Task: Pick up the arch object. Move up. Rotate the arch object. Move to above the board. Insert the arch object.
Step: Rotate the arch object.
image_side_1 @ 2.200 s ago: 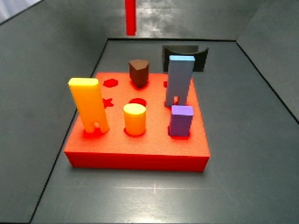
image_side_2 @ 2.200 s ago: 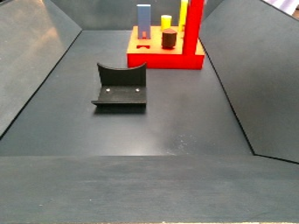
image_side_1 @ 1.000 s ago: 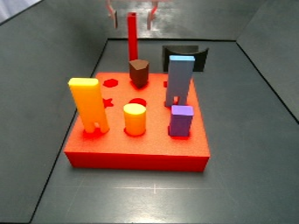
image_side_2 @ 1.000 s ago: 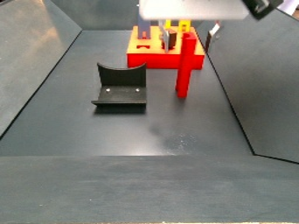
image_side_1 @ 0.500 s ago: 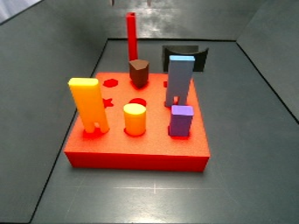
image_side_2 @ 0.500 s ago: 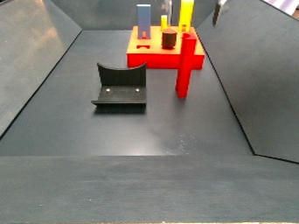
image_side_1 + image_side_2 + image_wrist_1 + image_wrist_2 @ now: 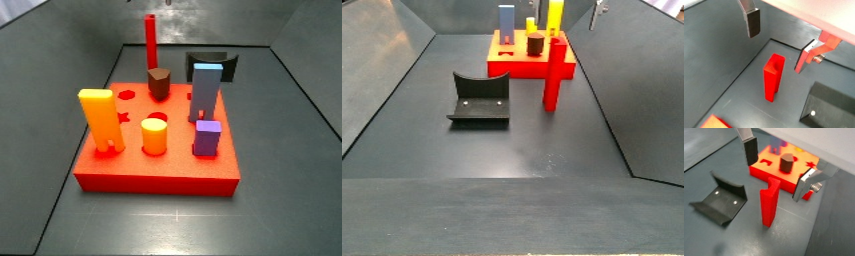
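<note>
Hovering spread and empty above the upright arch object [image 7: 773,76], pincer [image 7: 779,39] at pick-up step; descent and closing needed, board [image 7: 772,170] at twelve o'clock.

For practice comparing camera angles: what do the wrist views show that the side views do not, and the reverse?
Only the wrist views show the gripper up close, jaws open above the arch object, not touching it. Only the side views show the tall orange-yellow block and blue-grey pillar on the board in full. Both show the arch object standing upright on the floor, and the fixture.

No readable text, labels or numbers anywhere.
</note>
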